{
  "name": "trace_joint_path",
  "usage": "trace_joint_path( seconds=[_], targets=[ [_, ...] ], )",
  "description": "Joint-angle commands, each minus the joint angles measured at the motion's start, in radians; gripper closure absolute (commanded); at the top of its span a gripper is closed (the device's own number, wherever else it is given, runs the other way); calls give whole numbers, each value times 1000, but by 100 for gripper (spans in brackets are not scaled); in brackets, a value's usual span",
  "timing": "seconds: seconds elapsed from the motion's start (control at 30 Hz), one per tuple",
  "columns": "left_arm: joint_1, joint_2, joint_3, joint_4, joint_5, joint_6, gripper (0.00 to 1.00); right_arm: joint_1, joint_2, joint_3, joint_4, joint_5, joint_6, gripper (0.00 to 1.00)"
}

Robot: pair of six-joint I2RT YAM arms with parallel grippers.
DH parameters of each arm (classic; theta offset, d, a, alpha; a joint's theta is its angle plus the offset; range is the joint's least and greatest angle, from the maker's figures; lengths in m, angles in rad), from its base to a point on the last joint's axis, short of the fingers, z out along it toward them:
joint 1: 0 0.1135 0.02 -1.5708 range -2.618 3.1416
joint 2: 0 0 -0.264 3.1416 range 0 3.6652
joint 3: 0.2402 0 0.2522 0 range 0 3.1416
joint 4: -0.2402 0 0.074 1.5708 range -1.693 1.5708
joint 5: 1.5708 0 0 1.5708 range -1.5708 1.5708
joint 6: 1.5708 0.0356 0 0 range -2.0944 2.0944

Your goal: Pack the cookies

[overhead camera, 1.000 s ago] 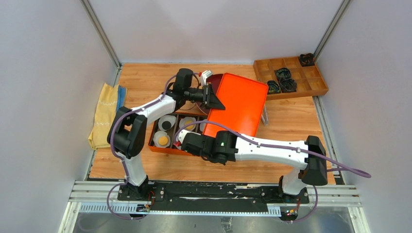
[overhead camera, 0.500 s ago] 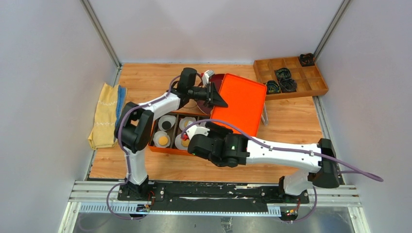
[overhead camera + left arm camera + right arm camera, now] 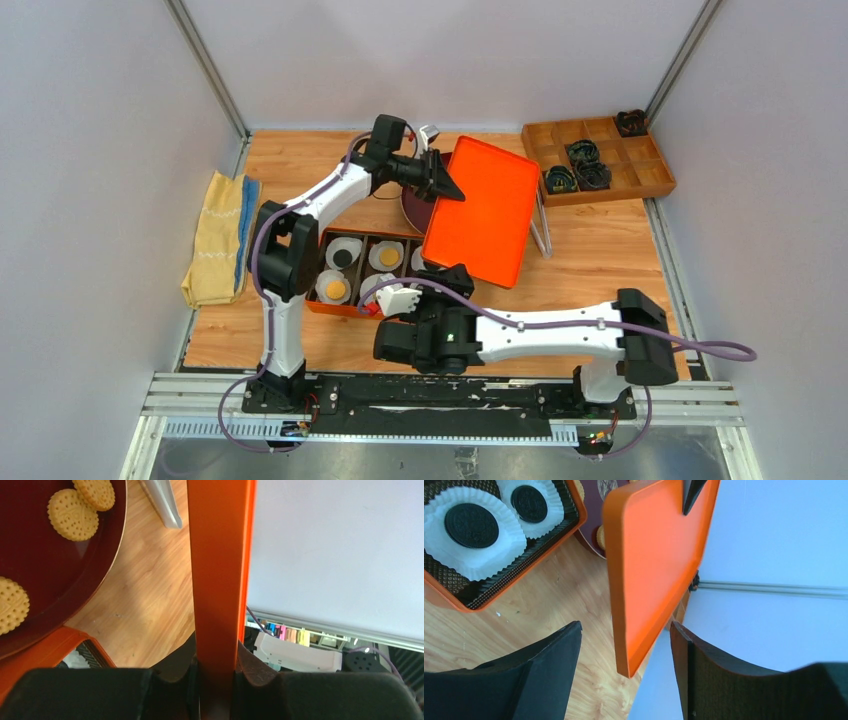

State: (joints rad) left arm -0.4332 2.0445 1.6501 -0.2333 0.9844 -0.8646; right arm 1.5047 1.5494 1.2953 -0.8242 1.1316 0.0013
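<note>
Wooden tabletop [image 3: 600, 262] in the grey booth, quick update from my end. A second ago my right gripper [image 3: 624, 630] was pinched shut down by the box. Now its jaws are wide apart and the arm has backed off toward me. The lower corner of the flat orange rectangular plastic lid [image 3: 485, 215] hangs between those jaws, and as far as I can tell it's touching neither.

So the left gripper [image 3: 215, 667] has the lid alone, clamped tight on its rim, and it's swung the lid further up on edge. My read: the box is uncovered and ready for its lid.

Containers:
- **Box:** up and left of the right jaws sits the shallow orange box [image 3: 580, 511] with a black ribbed liner. It holds white fluted paper cups [image 3: 474, 562].
- **Cups:** two of them each hold a round black cookie [image 3: 471, 526]. The overhead view shows golden round cookies [image 3: 333, 289] in others.
- **Plate:** left of the left jaws, a dark red round plate [image 3: 60, 580] holds loose golden ones, but the box's cups are already filled.
</note>
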Motion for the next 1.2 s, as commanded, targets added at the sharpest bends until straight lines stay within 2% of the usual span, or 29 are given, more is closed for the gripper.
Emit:
trace_joint_path(
  seconds=[0.0, 0.17, 0.27, 0.4, 0.43, 0.47, 0.5, 0.57, 0.63, 0.7, 0.73, 0.87, 0.93, 1.0, 1.17],
  targets=[
    [17, -53, 41, -223, 7, 93, 100, 15, 95, -25, -48, 139, 122, 31],
    [21, -123, -33, -240, -5, 119, 100, -7, 174, -12, -84, 200, 206, 35],
    [25, -166, -75, -239, -6, 128, 100, -37, 207, -16, -110, 232, 257, 44],
    [27, -206, -106, -255, -12, 146, 100, -64, 230, -53, -116, 287, 336, 64],
    [27, -211, -109, -261, -13, 151, 100, -70, 235, -60, -125, 303, 366, 72],
    [28, -215, -112, -263, -13, 155, 100, -72, 242, -63, -145, 322, 404, 82],
    [28, -217, -114, -265, -13, 157, 100, -73, 252, -58, -190, 345, 472, 98],
    [28, -219, -117, -268, -12, 159, 100, -75, 294, -13, -448, 373, 712, 100],
    [29, -219, -118, -266, -13, 160, 100, -79, 369, 59, -763, 400, 1078, 100],
    [30, -223, -112, -262, -13, 166, 99, -81, 416, 70, -782, 419, 1083, 100],
    [30, -228, -106, -262, -16, 172, 94, -80, 434, 74, -782, 422, 1089, 100],
    [35, -256, -60, -281, -28, 218, 60, -83, 449, 99, -782, 409, 1116, 100],
    [47, -276, -33, -273, -43, 220, 49, -83, 407, 107, -782, 399, 1119, 100],
    [68, -307, -2, -268, -93, 212, 44, -84, 359, 113, -783, 397, 1110, 100],
    [165, -425, 48, -196, -271, 149, 43, -85, 230, 132, -782, 362, 1058, 100]
  ],
)
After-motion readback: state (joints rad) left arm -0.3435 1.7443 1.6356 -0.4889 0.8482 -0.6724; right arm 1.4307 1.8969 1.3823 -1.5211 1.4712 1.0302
